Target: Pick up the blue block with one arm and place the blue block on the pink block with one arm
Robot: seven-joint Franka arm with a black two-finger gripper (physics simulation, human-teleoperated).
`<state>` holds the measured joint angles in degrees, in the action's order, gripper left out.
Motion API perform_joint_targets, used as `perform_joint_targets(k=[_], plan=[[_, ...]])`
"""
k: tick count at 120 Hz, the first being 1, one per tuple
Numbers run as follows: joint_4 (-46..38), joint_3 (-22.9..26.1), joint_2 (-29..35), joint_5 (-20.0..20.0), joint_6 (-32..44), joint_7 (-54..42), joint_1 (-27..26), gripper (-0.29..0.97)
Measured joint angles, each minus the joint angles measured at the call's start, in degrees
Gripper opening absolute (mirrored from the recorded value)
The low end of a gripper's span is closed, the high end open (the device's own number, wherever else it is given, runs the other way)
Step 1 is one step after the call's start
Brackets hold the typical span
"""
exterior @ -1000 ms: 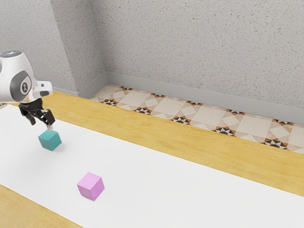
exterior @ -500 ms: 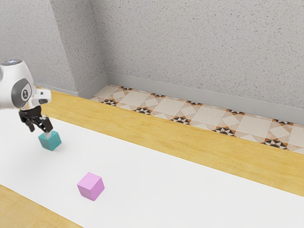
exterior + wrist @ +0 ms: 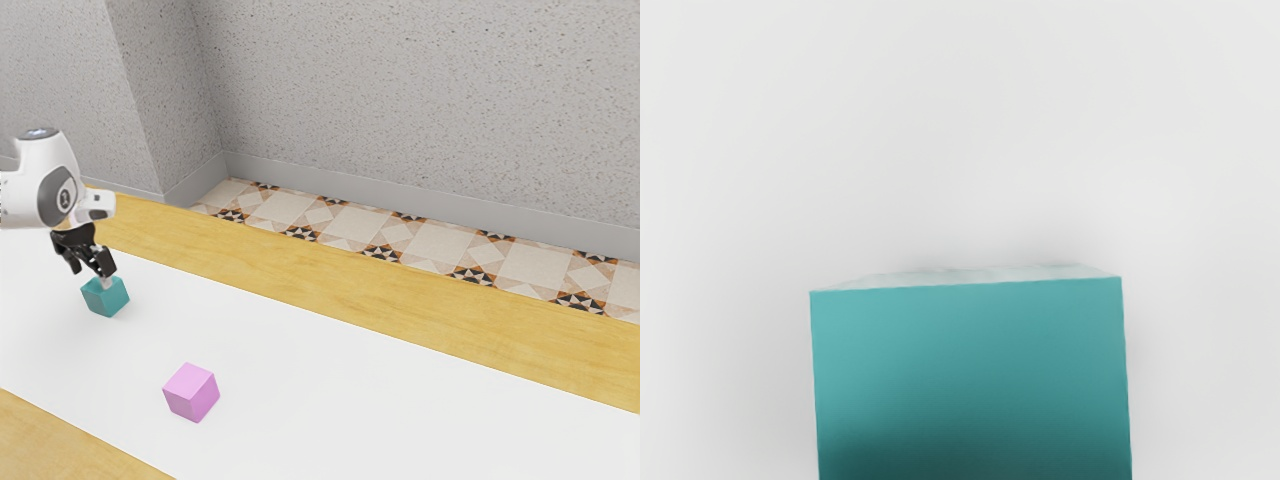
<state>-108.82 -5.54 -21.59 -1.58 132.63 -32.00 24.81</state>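
Gripper (image 3: 95,274) had dropped onto the blue block (image 3: 106,298).
Couldn't tell if I'd clamped it; figured a shallow grip might slip on lift.

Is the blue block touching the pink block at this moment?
Apart. The exterior view shows a plain stretch of white tabletop between the blue block and the pink block.

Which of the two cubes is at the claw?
The teal-blue cube, at the exterior view's left: the black claw sits right at its top. The pink cube lies apart on the white tabletop, nearer the camera.
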Motion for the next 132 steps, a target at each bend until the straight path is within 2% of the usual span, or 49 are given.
perform_joint_targets(k=[65,132], plan=[[-0.1,0.3,-0.4,1.2,-0.4,-2.2,-0.1,0.68],[3.1,0.5,-4.6,1.2,-0.9,-3.1,0.0,0.68]])
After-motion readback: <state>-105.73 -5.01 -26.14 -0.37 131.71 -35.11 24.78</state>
